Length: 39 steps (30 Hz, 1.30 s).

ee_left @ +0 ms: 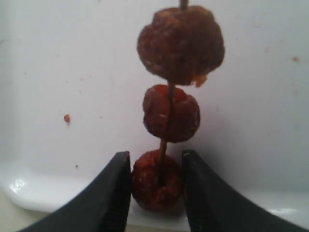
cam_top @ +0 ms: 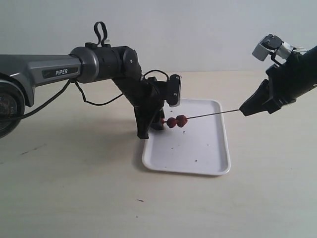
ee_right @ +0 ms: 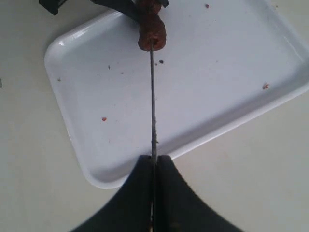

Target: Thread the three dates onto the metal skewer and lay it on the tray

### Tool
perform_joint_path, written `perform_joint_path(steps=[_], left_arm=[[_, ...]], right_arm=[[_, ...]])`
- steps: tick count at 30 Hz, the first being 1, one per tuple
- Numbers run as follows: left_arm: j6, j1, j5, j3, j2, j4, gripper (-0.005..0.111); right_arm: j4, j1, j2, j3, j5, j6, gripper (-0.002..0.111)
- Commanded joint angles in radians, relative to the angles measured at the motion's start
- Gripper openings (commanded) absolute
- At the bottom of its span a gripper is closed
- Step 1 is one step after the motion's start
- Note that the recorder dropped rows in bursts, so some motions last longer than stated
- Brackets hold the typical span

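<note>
Reddish-brown, wrinkled three dates strung at the left end of the metal skewer, held above the tray.
Right gripper pinched tight on the skewer's right end; left gripper narrowed around the leftmost date, touching it on both sides. Skewer nearly level, slightly higher at the right, across the tray's far part.
</note>
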Motion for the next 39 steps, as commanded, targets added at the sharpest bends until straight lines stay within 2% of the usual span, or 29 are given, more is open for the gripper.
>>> perform_joint_path(steps=[1, 4, 9, 18, 32, 39], left_arm=[[0.001, -0.002, -0.003, 0.004, 0.002, -0.013, 0.036], [0.001, -0.002, -0.003, 0.004, 0.002, -0.013, 0.034], [0.001, -0.002, -0.003, 0.004, 0.002, -0.013, 0.019], [0.001, -0.002, -0.003, 0.004, -0.007, -0.013, 0.019], [0.001, -0.003, 0.0, 0.004, -0.079, -0.069, 0.019], [0.003, -0.026, 0.013, 0.004, -0.087, -0.064, 0.019]], right_arm=[[0.021, -0.004, 0.006, -0.009, -0.008, -0.004, 0.0], [0.025, -0.004, 0.006, -0.009, -0.008, -0.004, 0.0], [0.025, -0.004, 0.006, -0.009, -0.008, -0.004, 0.0], [0.107, -0.004, 0.006, -0.009, -0.008, -0.067, 0.0], [0.107, -0.004, 0.006, -0.009, -0.006, -0.065, 0.0], [0.136, -0.004, 0.006, -0.009, -0.006, -0.081, 0.0]])
